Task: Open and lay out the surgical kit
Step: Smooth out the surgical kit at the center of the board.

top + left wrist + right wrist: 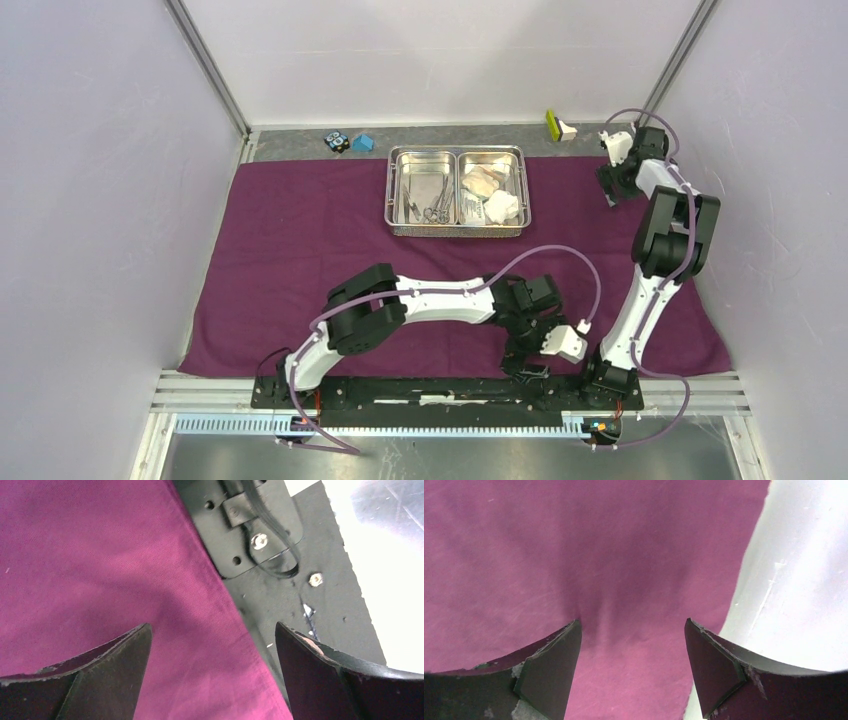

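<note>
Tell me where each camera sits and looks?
Top external: high behind, looking down on purple cloth and steel tray; left arm, right arm show.
Left wrist: on left arm, facing cloth's near edge, black base plate; open left gripper shows.
Right wrist: on right arm, facing cloth's edge; open right gripper shows.
All share the cloth.

cloth wrap (300,260): spread flat | steel tray (389,190): on wrap | forceps (437,211): left compartment | gauze wads (500,206): right

Matt, finely woven purple cloth wrap (290,245), steel tray (457,151) bright and glossy, slim metal forceps (437,208) glinting, white gauze wads (502,207) soft and crumpled, left end effector (212,626) fingers (115,665) matt black, edges scuffed
</note>
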Controlling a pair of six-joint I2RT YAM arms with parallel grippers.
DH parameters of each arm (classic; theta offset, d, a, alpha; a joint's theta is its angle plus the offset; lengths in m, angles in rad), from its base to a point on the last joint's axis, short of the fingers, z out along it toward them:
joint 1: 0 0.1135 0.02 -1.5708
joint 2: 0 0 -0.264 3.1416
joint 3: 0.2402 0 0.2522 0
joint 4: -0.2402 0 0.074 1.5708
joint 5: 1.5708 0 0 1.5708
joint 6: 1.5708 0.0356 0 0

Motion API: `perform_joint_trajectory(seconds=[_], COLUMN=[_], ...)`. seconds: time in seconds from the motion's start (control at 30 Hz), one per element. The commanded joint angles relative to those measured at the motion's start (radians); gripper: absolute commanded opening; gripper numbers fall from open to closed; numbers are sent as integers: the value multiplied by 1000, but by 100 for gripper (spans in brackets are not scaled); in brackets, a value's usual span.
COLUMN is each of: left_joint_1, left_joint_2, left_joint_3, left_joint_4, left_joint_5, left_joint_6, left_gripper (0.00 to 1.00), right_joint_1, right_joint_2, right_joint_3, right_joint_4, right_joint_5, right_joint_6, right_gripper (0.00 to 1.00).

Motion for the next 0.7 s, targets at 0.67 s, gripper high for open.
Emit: perform_joint_trajectory(seconds=[0.67], left_joint_1=[541], left_joint_2=[-667], left_joint_3=[-637], left_joint_4=[-308], left_joint_5=[-205], left_joint_6=[317], left_gripper=[100], right_joint_1=[221], right_joint_2=[-156], right_joint_3=[-99], right_joint_4=[121], right_joint_5=[-212], right_joint_6=[71], right_gripper=[83])
